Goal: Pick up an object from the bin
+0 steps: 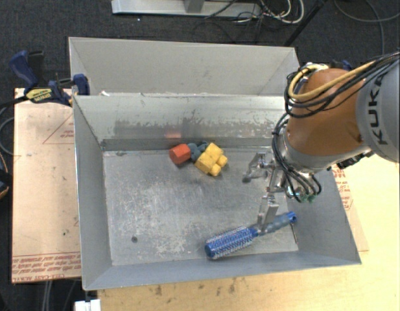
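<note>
1. End effector: hangs low inside the grey bin, under the arm's orange cover, near the bin's right-hand wall as the camera sees it; whether it is released or clenched cannot be told from this angle, and no grasp is confirmed.
2. Task's thing, in my judgement: the blue brush, since it is the item directly below the end effector; its handle passes right under the tip, apparently touching, though contact cannot be confirmed.
3. Orientation of the brush: it lies flat on the bin floor; its long axis is a shallow diagonal, almost parallel to the bin's near wall; the bristled head points away from the end effector toward the view's lower left; the short handle end pokes out on the other side, toward the arm.
4. Reason for the placement, as judged: the slim handle is a narrower, firmer grip than the bristles; a position above the handle rather than the head fits that.
5. Other contents: a red block and a yellow block, with a small bluish piece between them; all well apart from the end effector, beyond it toward the far wall and to the view's left; not in its way.
</note>
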`<state>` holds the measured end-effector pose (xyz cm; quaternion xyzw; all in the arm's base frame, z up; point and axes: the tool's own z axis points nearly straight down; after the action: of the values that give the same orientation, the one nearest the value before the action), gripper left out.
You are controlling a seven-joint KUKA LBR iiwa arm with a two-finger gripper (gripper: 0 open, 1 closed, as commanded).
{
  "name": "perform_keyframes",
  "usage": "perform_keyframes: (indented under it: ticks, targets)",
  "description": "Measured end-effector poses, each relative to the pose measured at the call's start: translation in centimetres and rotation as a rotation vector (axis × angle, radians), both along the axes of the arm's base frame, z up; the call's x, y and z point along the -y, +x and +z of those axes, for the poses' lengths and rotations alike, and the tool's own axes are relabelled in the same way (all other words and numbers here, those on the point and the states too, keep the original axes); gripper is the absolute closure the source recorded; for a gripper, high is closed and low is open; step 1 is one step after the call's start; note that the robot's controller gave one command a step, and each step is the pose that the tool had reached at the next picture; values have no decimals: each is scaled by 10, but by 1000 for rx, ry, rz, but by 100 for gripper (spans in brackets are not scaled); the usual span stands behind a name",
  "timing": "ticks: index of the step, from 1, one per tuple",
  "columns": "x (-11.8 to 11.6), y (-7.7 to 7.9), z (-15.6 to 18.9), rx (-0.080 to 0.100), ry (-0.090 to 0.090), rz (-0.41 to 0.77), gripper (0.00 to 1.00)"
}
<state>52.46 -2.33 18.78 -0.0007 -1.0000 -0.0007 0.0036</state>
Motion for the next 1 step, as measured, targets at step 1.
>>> perform_keyframes:
  ticks: [1]
  targets:
    - [35,-37,-113,25,0,157,0]
